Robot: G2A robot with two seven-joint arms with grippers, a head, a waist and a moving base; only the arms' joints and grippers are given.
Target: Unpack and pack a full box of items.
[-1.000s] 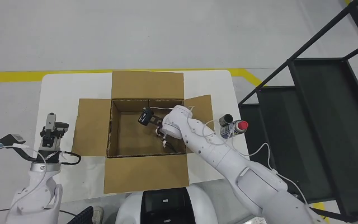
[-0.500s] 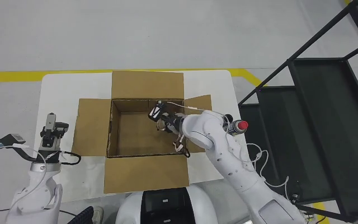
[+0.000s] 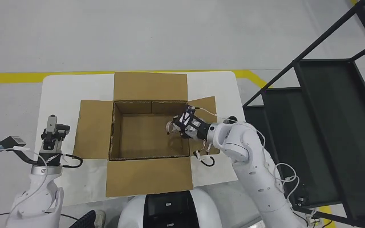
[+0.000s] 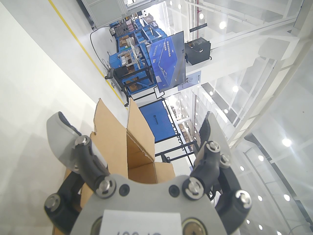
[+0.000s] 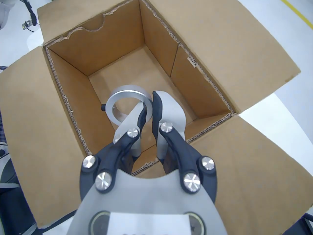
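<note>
Right arm: the right end effector [image 3: 177, 124] sits over the inside of the open brown cardboard box [image 3: 150, 86], close to the wall on the robot's right. It is clamped on a silver metal ring [image 3: 172, 126].

Right wrist view: the right end effector [image 5: 148, 106] has one finger [image 5: 162, 113] outside the ring [image 5: 127, 90] and the other inside, with the ring's wall pinched between the two black pads. The ring lies roughly flat, its hole facing up towards the camera, and a small dark screw head sits on its outer side. Below it are the bare floor and walls of the box [image 5: 220, 37] (height of the ring above the floor: cannot tell). All four flaps are folded outward.

Left arm: the left end effector [image 3: 52, 121] is over the left edge of the white bench [image 3: 68, 91], well apart from the box. In the left wrist view the left end effector [image 4: 135, 128] has its fingers spread wide with nothing between them. The box [image 4: 140, 133] lies beyond them.
</note>
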